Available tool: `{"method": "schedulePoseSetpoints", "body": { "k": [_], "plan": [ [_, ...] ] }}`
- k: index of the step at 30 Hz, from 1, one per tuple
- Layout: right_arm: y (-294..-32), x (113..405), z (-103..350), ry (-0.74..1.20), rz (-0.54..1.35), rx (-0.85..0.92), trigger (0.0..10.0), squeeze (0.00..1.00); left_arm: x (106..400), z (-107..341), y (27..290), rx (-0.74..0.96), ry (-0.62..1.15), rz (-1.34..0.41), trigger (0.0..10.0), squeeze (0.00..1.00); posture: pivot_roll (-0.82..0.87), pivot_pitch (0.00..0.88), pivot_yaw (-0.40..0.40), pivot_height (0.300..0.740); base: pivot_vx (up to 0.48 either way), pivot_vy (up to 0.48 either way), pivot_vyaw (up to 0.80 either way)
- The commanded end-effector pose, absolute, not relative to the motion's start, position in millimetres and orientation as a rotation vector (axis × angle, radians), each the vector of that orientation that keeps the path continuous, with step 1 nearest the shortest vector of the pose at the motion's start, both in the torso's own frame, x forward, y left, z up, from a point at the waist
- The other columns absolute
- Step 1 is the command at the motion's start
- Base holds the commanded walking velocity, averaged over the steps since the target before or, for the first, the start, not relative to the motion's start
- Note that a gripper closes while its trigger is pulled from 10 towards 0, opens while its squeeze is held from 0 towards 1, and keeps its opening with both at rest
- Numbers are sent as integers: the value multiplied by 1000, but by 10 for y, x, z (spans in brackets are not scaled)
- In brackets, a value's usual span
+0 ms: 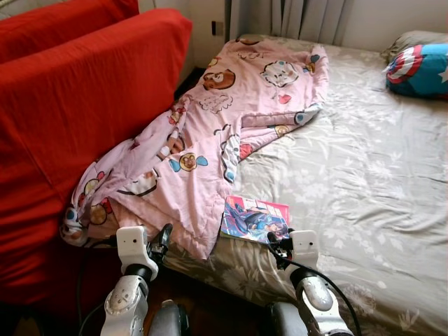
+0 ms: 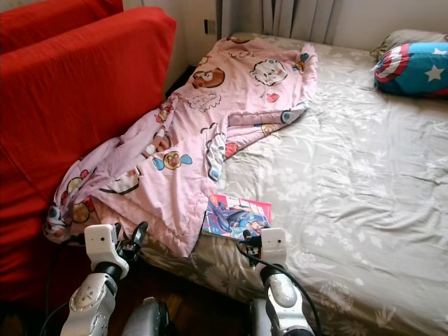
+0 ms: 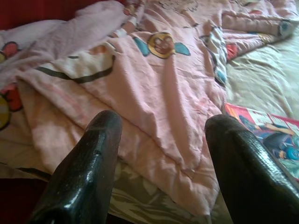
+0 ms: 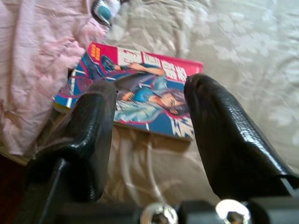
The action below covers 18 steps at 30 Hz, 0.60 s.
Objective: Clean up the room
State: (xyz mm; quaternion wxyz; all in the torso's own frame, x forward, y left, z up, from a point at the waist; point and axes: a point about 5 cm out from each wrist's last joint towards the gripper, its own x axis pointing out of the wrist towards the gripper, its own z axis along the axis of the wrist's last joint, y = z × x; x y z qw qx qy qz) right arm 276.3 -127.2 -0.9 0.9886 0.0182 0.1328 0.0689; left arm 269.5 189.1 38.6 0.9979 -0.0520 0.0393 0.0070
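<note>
Tidying looks barely begun: the pink blanket [image 1: 210,133] is lying crumpled across the bed [image 1: 364,196] and trailing onto the red sofa [image 1: 77,105], a comic book [image 1: 255,218] sitting near the bed's front edge. Both the left gripper [image 3: 161,158] and right gripper [image 4: 149,135] are hovering, jaws apart and empty.

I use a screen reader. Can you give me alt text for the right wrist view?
The right gripper, jaws open, hovers over a comic book lying on the grey floral bedsheet. A pink cartoon blanket lies beside the book's edge.
</note>
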Motion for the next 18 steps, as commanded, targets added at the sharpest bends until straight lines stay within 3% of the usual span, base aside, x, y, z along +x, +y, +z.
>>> {"method": "schedulePoseSetpoints", "body": {
  "k": [1,18],
  "plan": [
    [-1279,2736,-33,278,135,39,10000,0,2668,345,1883,-102,106,8,10000,0,-84,174,23,641,0,0,0],
    [-1249,2734,-34,282,145,47,10000,0,2669,347,1864,-105,110,-3,10000,0,-76,186,26,641,0,0,0]
  ]
}}
